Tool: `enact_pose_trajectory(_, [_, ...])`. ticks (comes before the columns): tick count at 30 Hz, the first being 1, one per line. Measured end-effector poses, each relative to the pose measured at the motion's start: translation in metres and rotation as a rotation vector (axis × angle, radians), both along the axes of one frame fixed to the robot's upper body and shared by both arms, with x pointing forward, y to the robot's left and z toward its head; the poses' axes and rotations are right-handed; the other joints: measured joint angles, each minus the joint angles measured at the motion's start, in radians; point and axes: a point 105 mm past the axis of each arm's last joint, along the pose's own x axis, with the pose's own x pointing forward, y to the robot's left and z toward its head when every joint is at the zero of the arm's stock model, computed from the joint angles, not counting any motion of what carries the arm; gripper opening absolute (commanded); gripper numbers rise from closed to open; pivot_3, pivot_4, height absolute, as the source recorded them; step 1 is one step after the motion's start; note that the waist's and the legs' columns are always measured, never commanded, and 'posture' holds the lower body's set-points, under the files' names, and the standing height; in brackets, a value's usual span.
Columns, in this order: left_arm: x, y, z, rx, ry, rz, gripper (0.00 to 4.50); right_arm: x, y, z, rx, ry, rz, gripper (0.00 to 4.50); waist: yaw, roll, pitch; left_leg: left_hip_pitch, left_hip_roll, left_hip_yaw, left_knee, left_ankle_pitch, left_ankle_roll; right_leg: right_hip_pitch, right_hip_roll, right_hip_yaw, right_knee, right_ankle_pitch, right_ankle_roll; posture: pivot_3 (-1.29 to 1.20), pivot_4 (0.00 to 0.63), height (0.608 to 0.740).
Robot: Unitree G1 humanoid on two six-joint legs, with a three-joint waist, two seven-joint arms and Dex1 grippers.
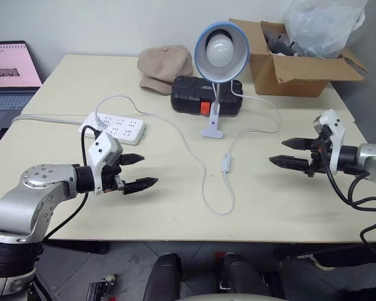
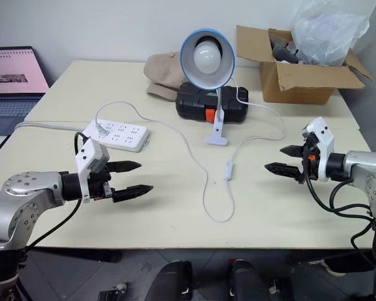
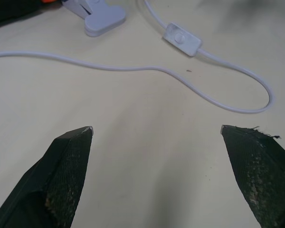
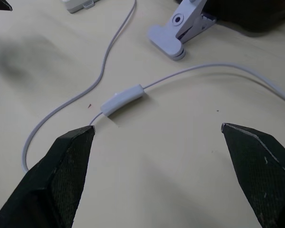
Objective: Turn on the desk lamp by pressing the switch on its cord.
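I read this as the opening step: nothing has been touched and the approach to the switch has not begun. Nearest me, my left gripper (image 1: 140, 172) hovers over the table (image 1: 175, 213) toward its front left corner, fingers spread wide and holding nothing. My right gripper (image 1: 288, 152) hangs opposite it toward the right edge, equally spread and empty, and the two point inward at each other.

Between them, a little closer to the right one, lies the switch (image 1: 225, 163), flat on the table near its middle, well apart from both. The cord (image 1: 208, 200) runs from it toward the front edge, loops round and heads back toward the left, where it plugs into a power strip (image 1: 113, 128).

Farther on, the desk lamp (image 1: 220, 51) stands on its clip base at the middle of the table, shade facing me; the bulb looks unlit to me. Behind it are a black case (image 1: 191, 93) and a beige cap (image 1: 165, 67), with a cardboard box (image 1: 301, 69) at the far right corner.

Next I would bring the right gripper inward and down, since it is nearer, and set one fingertip on the small button on top of the switch. The body is light and loose, so I expect it may skid unless I press straight down.
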Motion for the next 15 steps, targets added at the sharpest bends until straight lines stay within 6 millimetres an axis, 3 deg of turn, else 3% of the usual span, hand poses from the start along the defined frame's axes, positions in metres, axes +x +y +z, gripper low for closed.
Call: enact_pose_trajectory(15, [0.0022, -0.0004, 0.0042, 0.029, -0.070, -0.006, 4.50, 0.0028, 0.0044, -0.0080, -0.024, 0.021, 0.009, 4.47, 0.001, 0.000, 0.000, 0.000, 0.000, 0.000, 0.000, 0.000, 0.000, 0.000, 0.000, 0.000, 0.000, 0.000, 0.000, 0.00, 0.150, 0.740])
